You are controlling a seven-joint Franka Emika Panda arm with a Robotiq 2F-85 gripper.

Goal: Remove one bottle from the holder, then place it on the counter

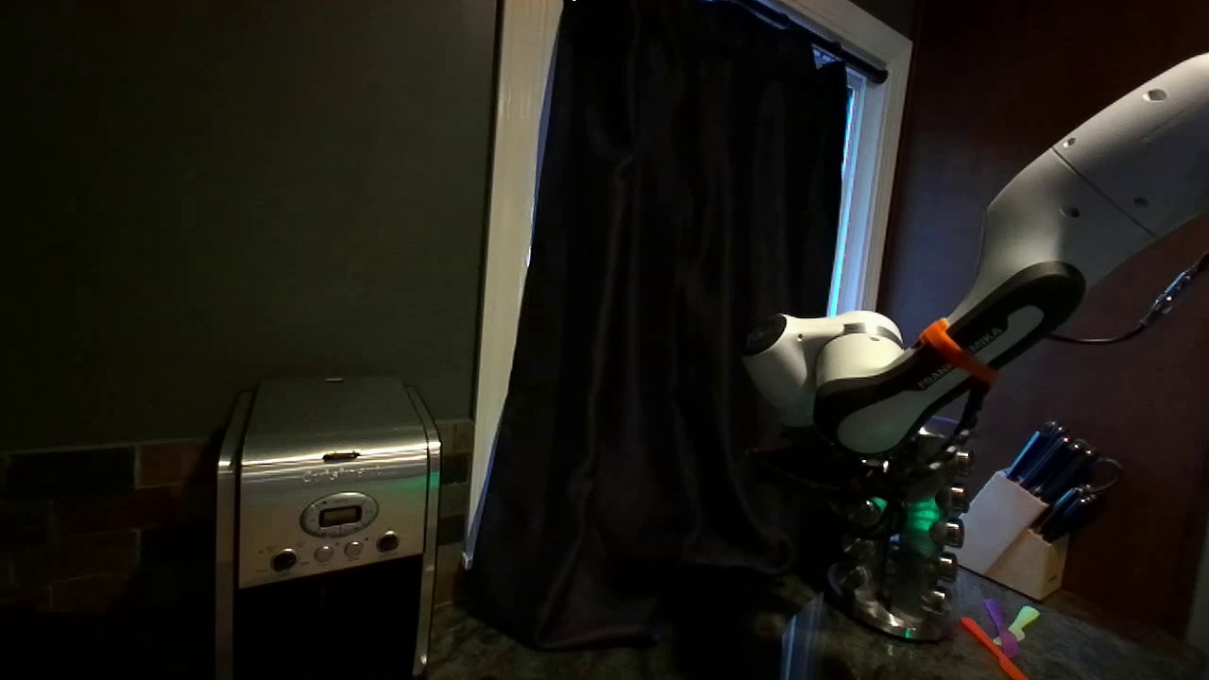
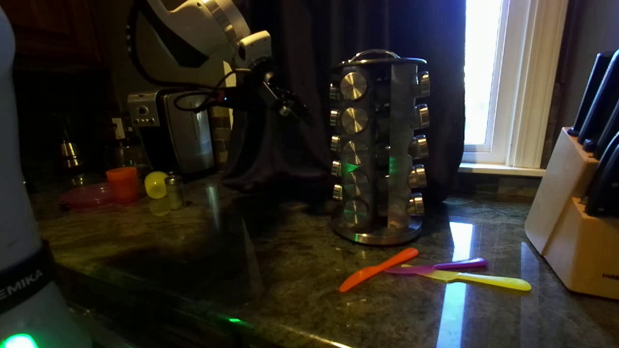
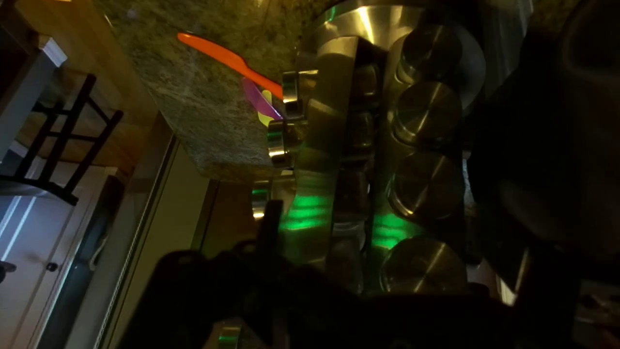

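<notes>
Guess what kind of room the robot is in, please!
Probably a kitchen: on the shiny dark counter stand a round metal holder with little bottles in it, a wooden knife block, and what looks like a coffee maker.

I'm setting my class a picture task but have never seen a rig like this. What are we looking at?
The machine is a white robot arm with a dark hand at its end. Two pictures come from cameras standing apart from the robot. The third comes from a camera on its wrist, close to the holder, whose round base appears at the top there.

That holder is a metal rack standing on the dark, glossy counter, with small bottles stored sideways in columns, caps outward. Lying near it are an orange knife, a purple knife and a yellow knife; a knife block stands close by, and a steel appliance farther along.

The hand hangs near the holder. It is open and holds nothing.
</notes>
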